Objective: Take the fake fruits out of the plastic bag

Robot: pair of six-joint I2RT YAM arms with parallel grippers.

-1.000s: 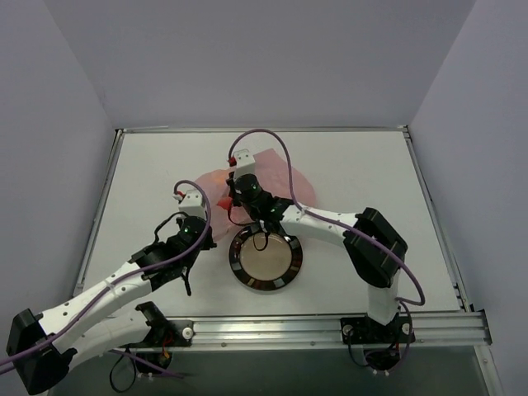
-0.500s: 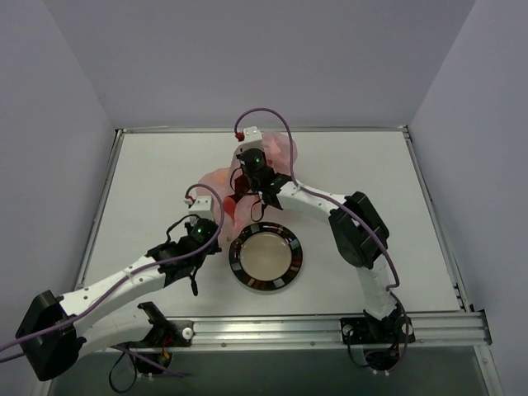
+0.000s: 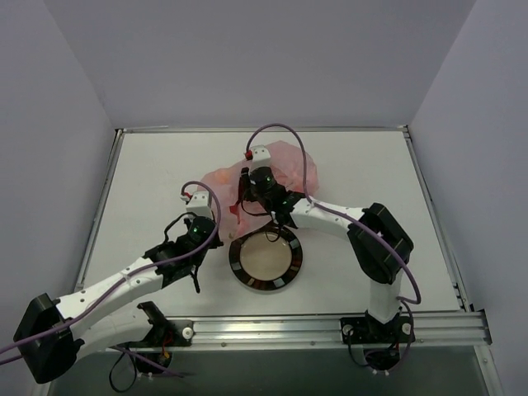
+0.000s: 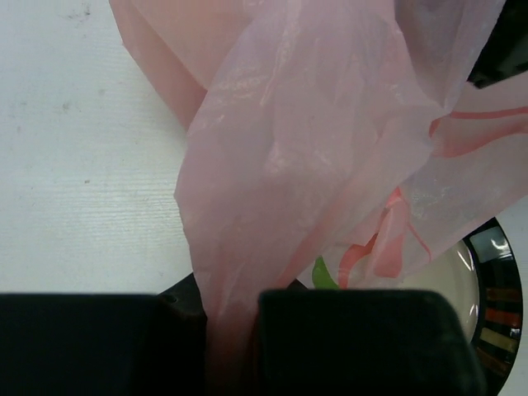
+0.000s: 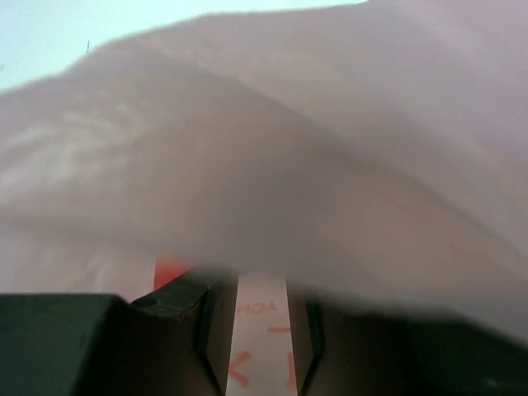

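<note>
The pink plastic bag (image 3: 289, 161) lies bunched behind the round dish (image 3: 234, 259), between my two grippers. My left gripper (image 3: 216, 221) is shut on a twisted edge of the bag (image 4: 313, 148), just left of the dish; the film runs down between its fingers (image 4: 346, 330). My right gripper (image 3: 244, 198) is over the bag's middle, part open around a strip of film with red print (image 5: 260, 330). The bag (image 5: 289, 148) fills the right wrist view. No fake fruit shows in any view; only flat red and green prints are visible.
The black-rimmed metallic dish stands in front of the bag, and its rim (image 4: 495, 247) shows at the right of the left wrist view. The white table (image 3: 363, 173) is walled at left, right and back, with a metal rail along the near edge.
My right gripper carried the bag up and toward the back, then came back toward the dish. The bag now spreads wider. My left gripper has kept its grip beside the dish.
</note>
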